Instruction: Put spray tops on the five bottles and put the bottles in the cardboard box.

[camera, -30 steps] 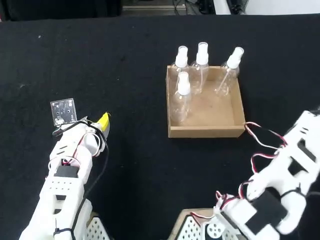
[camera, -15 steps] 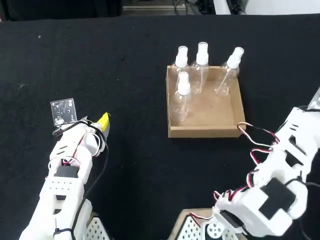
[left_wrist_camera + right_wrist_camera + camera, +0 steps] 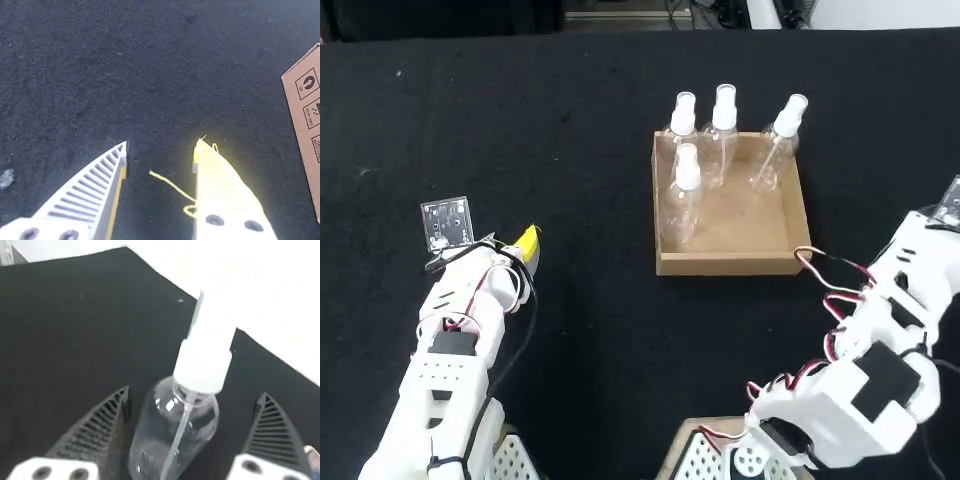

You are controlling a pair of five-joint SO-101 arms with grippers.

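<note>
The cardboard box [image 3: 732, 263] sits mid-table and holds several clear bottles [image 3: 681, 208], each upright with a white spray top [image 3: 688, 166]. In the right wrist view another clear bottle [image 3: 170, 440] with a white spray top [image 3: 205, 360] stands between the spread black fingers [image 3: 100, 425] of my right gripper [image 3: 194, 394]. That gripper is open, with gaps on both sides of the bottle. My right arm [image 3: 900, 300] stretches to the table's right edge. My left gripper [image 3: 161, 145] hovers open over bare black cloth, left of the box [image 3: 305, 120]; its yellow fingertip [image 3: 527, 243] shows from above.
Black cloth [image 3: 570, 120] covers the table. A small grey circuit board is mounted on the left arm [image 3: 460, 340]. Red and white wires [image 3: 835, 290] hang from the right arm near the box's front right corner.
My right arm has shifted slightly left, toward the box. The left arm, the box and its bottles have not moved.
</note>
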